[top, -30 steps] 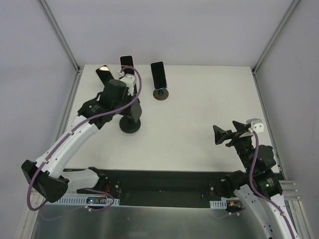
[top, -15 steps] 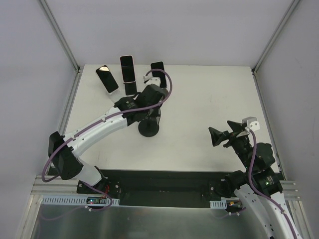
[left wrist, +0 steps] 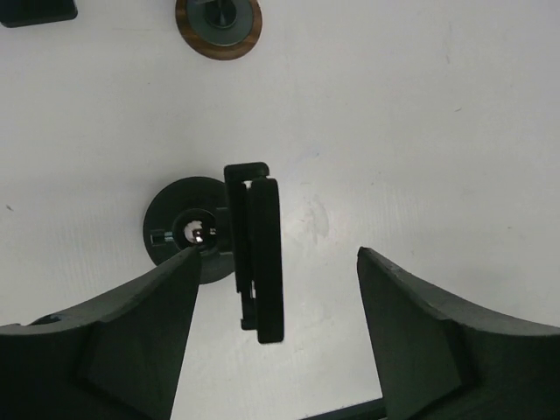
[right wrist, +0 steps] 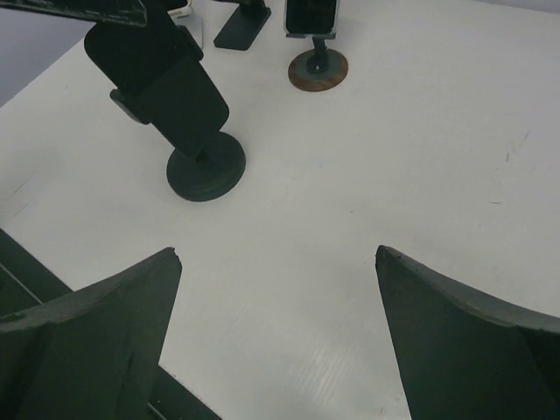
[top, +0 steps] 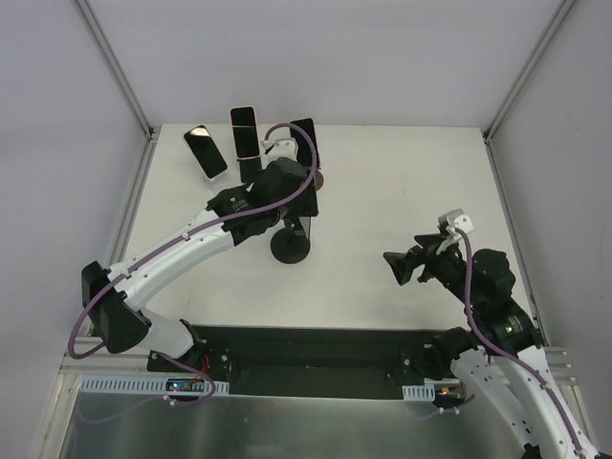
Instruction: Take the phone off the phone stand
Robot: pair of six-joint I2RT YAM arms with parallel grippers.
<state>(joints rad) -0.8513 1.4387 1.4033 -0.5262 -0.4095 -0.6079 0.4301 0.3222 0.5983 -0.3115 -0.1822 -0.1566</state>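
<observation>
While the left gripper [left wrist: 276, 258] is hovering wide open and gripping nothing, the phone [left wrist: 261, 254] is sitting edge-on in its phone stand [left wrist: 179, 232] on the table [top: 402, 191], lying below and between the two fingers, touching neither. Well apart to the right, the right gripper [right wrist: 278, 262] is hanging spread wide, empty.

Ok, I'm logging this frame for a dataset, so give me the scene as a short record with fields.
target phone: dark, in its stand, seen edge-on
phone stand: black, round base
left gripper: open, straddling the target phone, not touching
right gripper: open, holding nothing
other phones: three, at the back
</observation>
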